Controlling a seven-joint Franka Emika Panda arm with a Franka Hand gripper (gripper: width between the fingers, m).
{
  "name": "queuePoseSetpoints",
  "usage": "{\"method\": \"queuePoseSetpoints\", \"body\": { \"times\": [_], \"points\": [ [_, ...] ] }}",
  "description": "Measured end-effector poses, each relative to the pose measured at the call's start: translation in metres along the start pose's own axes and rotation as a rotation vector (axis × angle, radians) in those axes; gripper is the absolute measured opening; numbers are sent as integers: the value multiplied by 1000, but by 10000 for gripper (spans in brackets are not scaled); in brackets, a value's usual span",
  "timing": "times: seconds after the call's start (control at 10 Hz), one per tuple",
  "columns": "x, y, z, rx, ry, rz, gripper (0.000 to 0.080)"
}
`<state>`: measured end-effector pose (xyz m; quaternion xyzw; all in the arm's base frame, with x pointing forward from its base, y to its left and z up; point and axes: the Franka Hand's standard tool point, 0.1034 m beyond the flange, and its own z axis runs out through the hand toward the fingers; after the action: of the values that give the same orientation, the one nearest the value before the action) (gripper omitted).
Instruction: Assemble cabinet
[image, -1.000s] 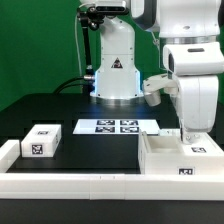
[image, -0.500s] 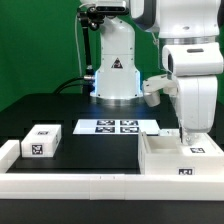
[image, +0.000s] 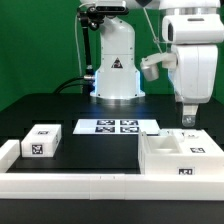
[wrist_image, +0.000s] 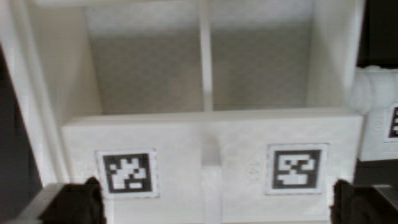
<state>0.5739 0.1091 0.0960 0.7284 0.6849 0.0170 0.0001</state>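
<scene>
**open claw hangs over the cabinet at the table's right**

exterior view: the cabinet (image: 170, 158), a low white boxy unit with open square compartments on top, sits on the black table (image: 60, 108) at the exterior view's right, near the front. one black-and-white tag shows on its front face and another on its top. its front lies against a white border rail (image: 90, 184) that runs along the near side of the table. the gripper (image: 188, 120) points straight down and hangs above the cabinet's far side; a small gap seems to separate the two, though the fingers are too small here to read their spread. the marker board (image: 118, 126) lies flat in the middle of the table, in front of the arm's base (image: 115, 75). a small white block (image: 41, 141), tagged on its top and front, stands at the exterior view's left, well apart from the cabinet and from the gripper.

wrist view: the camera looks down onto the cabinet (wrist_image: 214, 135). two deep compartments lie side by side with a thin white wall between them, and next to them is a flat white panel carrying two tags. the gripper (wrist_image: 217, 205) is spread wide: one dark fingertip (wrist_image: 75, 203) shows at each side of the picture, with the tagged panel beneath and between them and nothing held.
</scene>
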Motion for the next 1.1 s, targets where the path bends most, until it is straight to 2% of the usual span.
{"method": "queuePoseSetpoints", "body": {
  "times": [0.1,0.4,0.5,0.8,0.9,1.1],
  "points": [
    [-1,-3,1,7,-3,-4,648],
    [0,-4,2,6,-2,-4,649],
    [2,-16,3,-6,4,-14,649],
    [3,-73,17,-17,17,-42,649],
    [1,-84,19,-13,16,-39,649],
    [1,-81,18,-17,17,-32,649]
  ]
}}
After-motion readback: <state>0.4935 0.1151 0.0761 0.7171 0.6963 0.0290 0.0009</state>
